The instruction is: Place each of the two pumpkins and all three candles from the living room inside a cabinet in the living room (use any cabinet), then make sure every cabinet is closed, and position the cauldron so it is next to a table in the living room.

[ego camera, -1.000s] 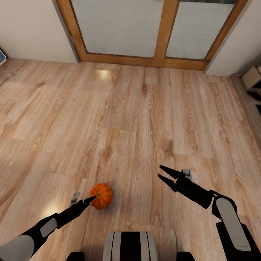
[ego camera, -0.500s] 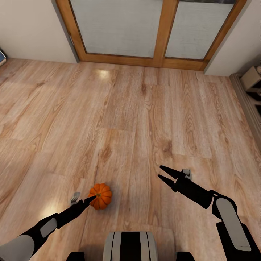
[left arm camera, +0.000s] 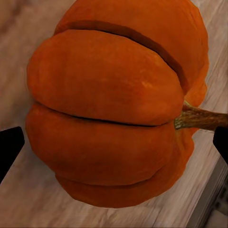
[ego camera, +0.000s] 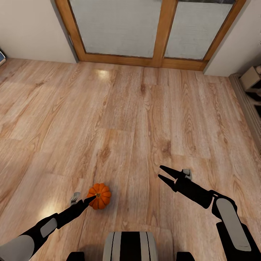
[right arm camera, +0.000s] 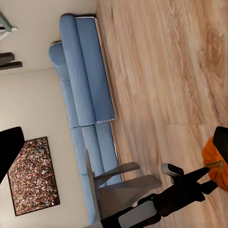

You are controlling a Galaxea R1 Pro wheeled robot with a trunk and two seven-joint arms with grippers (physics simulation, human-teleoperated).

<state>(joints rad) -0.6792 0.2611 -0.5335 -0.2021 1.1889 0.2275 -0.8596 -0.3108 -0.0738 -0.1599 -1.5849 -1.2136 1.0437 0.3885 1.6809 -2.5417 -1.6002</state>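
Head view: a pumpkin [ego camera: 99,196] sits on the wood floor [ego camera: 137,119] low in the frame, just ahead of the robot's base [ego camera: 130,246]. The left gripper [ego camera: 90,198] reaches in from the lower left, its dark tip at the pumpkin's near side; from here it cannot be told whether the tip touches the rind or how far the jaws stand apart. The right gripper [ego camera: 163,173] hangs over bare floor well to the right of the pumpkin, its two fingers spread in a narrow V with nothing between them. Across the far wall runs a wood-framed door [ego camera: 159,32] with pale panes. At the right edge, a pale box [ego camera: 250,78] stands by a dark strip of furniture.

Left wrist view: the pumpkin [left arm camera: 118,104] looms close — ribbed orange sides, a short brown stem [left arm camera: 199,118] pointing sideways, the fruit lying on the floor. One black fingertip shows at each side of the picture, the pumpkin bulging between them; the tips stand wide and neither is seen pressing the skin.

Right wrist view: a blue sofa [right arm camera: 88,95] stands against a pale wall, a speckled picture [right arm camera: 33,175] hanging beside it. The left arm [right arm camera: 156,204] stretches over the floor toward the pumpkin [right arm camera: 216,164] — its tip right at the stem. Two black fingertips of the right gripper frame the scene, well apart.
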